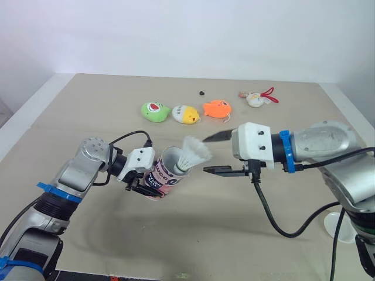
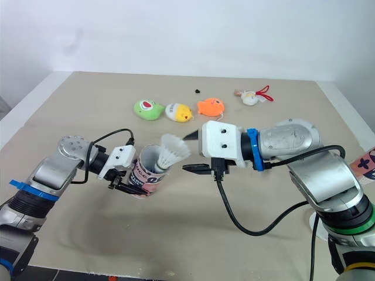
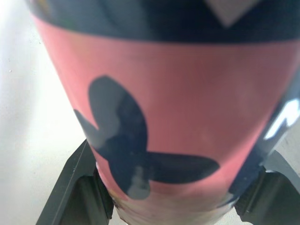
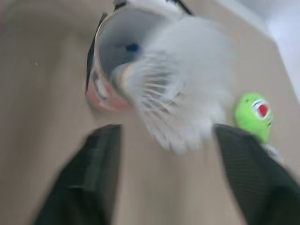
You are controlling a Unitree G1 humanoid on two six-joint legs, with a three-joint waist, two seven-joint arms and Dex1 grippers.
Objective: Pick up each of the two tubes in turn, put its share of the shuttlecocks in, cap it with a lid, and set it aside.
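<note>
My left gripper (image 1: pixel 139 185) is shut on a pink tube (image 1: pixel 162 174) with dark markings, held tilted just above the table with its open mouth toward the right. In the left wrist view the tube (image 3: pixel 164 108) sits between the two fingers (image 3: pixel 75 187). A white shuttlecock (image 1: pixel 194 153) pokes out of the tube's mouth, feathers outward. My right gripper (image 1: pixel 212 154) is open right beside the feather skirt, one finger above and one below. The right wrist view looks at the shuttlecock (image 4: pixel 183 93) and into the tube (image 4: pixel 110 56). A second patterned tube (image 2: pixel 366 165) peeks in at the right edge.
Toys lie in a row at the back: green (image 1: pixel 155 110), yellow-white (image 1: pixel 186 114), orange (image 1: pixel 217 108), and a small white and red one (image 1: pixel 256 99). A small black bit (image 1: pixel 201 92) lies behind them. A pale round lid (image 1: pixel 340 226) rests under my right arm.
</note>
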